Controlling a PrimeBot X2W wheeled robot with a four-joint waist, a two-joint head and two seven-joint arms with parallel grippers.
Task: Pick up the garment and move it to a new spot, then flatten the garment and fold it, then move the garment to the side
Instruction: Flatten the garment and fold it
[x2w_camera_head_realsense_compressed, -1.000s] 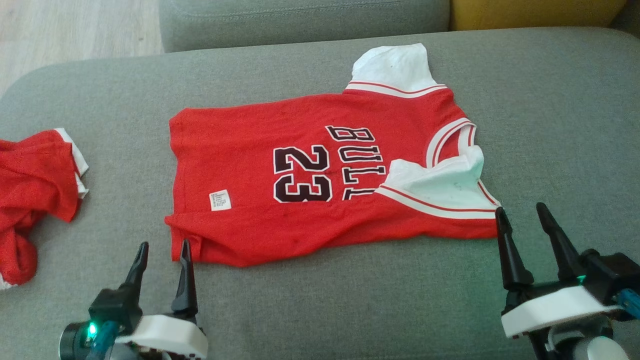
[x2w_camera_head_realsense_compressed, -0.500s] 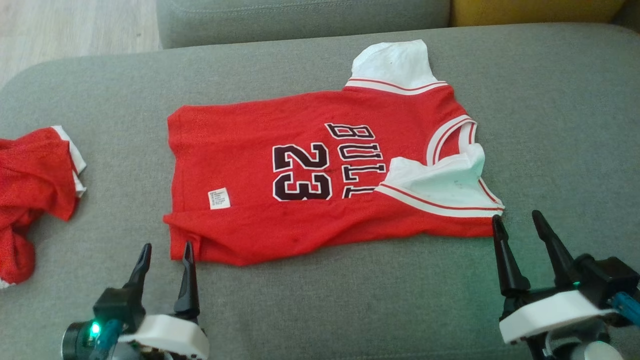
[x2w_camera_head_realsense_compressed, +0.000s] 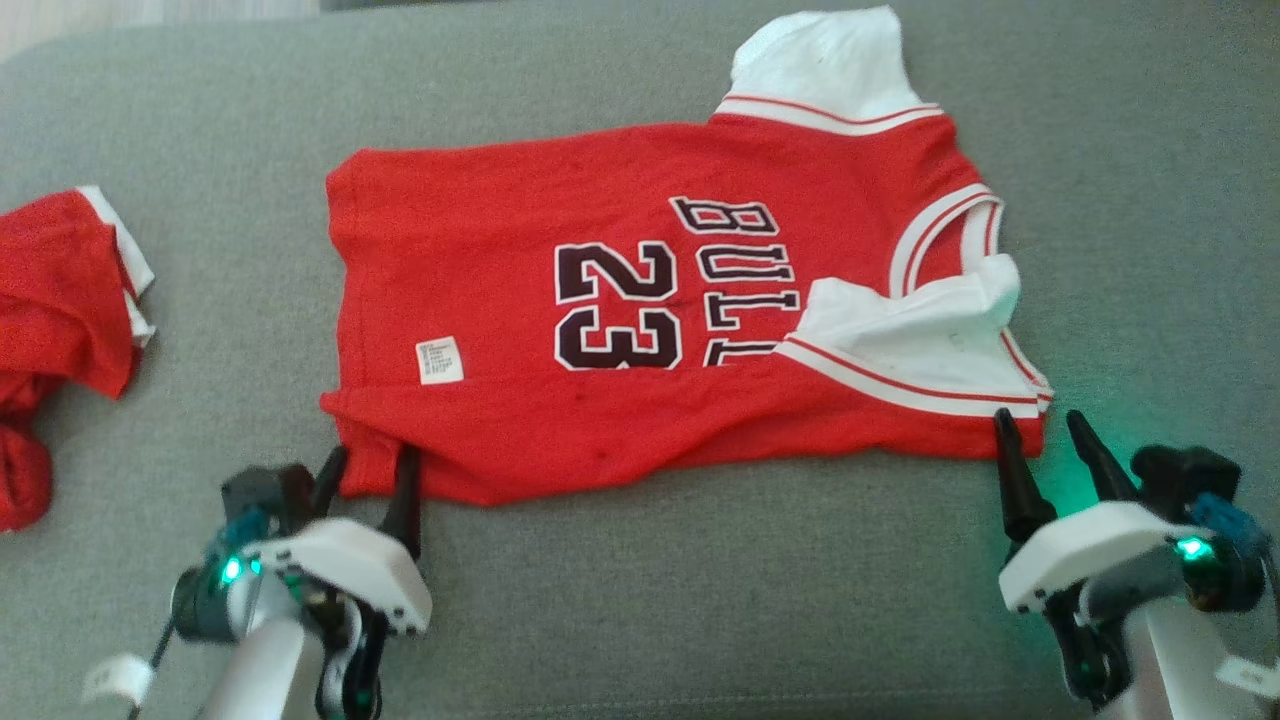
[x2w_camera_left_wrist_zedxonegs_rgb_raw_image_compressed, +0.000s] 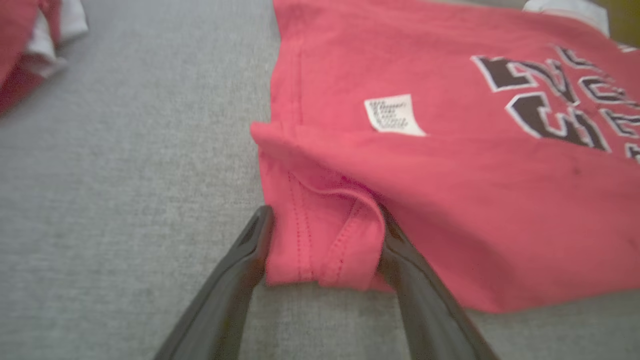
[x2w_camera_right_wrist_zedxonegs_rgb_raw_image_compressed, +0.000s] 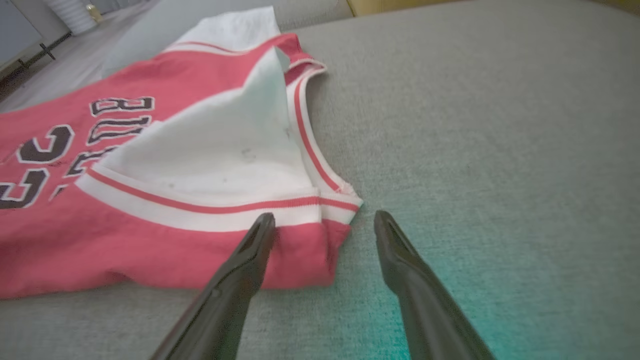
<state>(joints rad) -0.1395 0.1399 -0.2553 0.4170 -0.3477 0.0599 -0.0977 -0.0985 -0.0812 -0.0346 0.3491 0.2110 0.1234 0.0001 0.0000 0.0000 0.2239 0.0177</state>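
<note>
The garment (x2w_camera_head_realsense_compressed: 500, 250) is a red jersey with "23" and "BULL" in black and white sleeves, spread flat on the grey sofa cushion (x2w_camera_head_realsense_compressed: 700, 600), hem to the left. My left gripper (x2w_camera_head_realsense_compressed: 370, 460) is open at its near left hem corner. In the left wrist view that corner of the garment (x2w_camera_left_wrist_zedxonegs_rgb_raw_image_compressed: 450, 200) lies between the left gripper (x2w_camera_left_wrist_zedxonegs_rgb_raw_image_compressed: 322, 215) fingers. My right gripper (x2w_camera_head_realsense_compressed: 1040, 420) is open at the near right shoulder corner. In the right wrist view the garment (x2w_camera_right_wrist_zedxonegs_rgb_raw_image_compressed: 150, 240) edge reaches between the right gripper (x2w_camera_right_wrist_zedxonegs_rgb_raw_image_compressed: 324, 217) fingers, the left finger over the red cloth.
A second red garment (x2w_camera_head_realsense_compressed: 60, 280) with white trim lies crumpled at the cushion's left end, also seen as red cloth (x2w_camera_left_wrist_zedxonegs_rgb_raw_image_compressed: 30, 30) in the left wrist view. Bare grey cushion runs along the front and to the right of the jersey.
The head camera has tilted down, shifting the whole picture. Both grippers have come down at the garment's near edge: the left now straddles the hem corner, the right reaches the shoulder corner. Both stayed open.
</note>
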